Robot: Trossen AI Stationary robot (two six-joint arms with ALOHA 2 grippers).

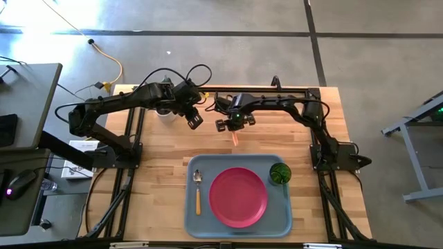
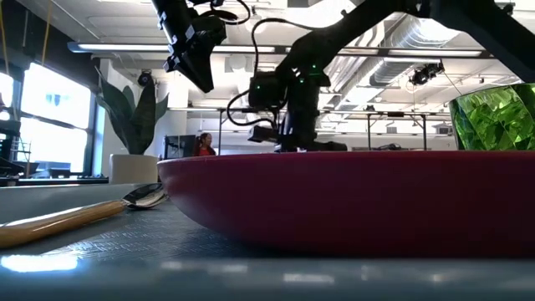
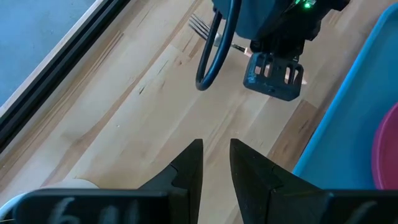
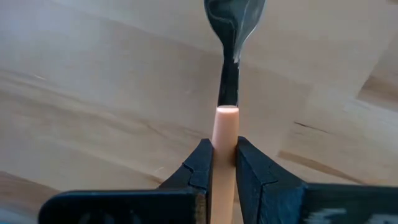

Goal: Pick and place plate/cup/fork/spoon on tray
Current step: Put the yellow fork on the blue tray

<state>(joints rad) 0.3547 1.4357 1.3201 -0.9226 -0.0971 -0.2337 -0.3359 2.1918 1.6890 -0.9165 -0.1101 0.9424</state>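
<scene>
The blue-grey tray (image 1: 237, 221) lies at the table's near middle. On it rest the pinkish-red plate (image 1: 238, 196), the green cup (image 1: 279, 173) at its far right corner, and the spoon (image 1: 197, 188) along its left side. The fork (image 4: 225, 130) lies on the wood beyond the tray, its tines (image 3: 200, 25) toward the far edge. My right gripper (image 1: 234, 125) is shut on the fork. My left gripper (image 1: 195, 119) hangs above the table left of it, fingers (image 3: 186, 171) almost together and empty. My right gripper pinches the fork's orange handle (image 4: 225, 134) between its two fingers, close to where the handle meets the metal neck (image 4: 228, 81). The fingers come from above, pointing down. The handle's free end (image 1: 236, 140) sticks out toward the tray. Whether the fork is lifted, I cannot tell.
A white pot (image 1: 165, 111) stands under my left arm at the far left of the table; its plant shows in the low view (image 2: 134, 117). Bare wood lies between the fork and the tray's far rim (image 1: 235, 158).
</scene>
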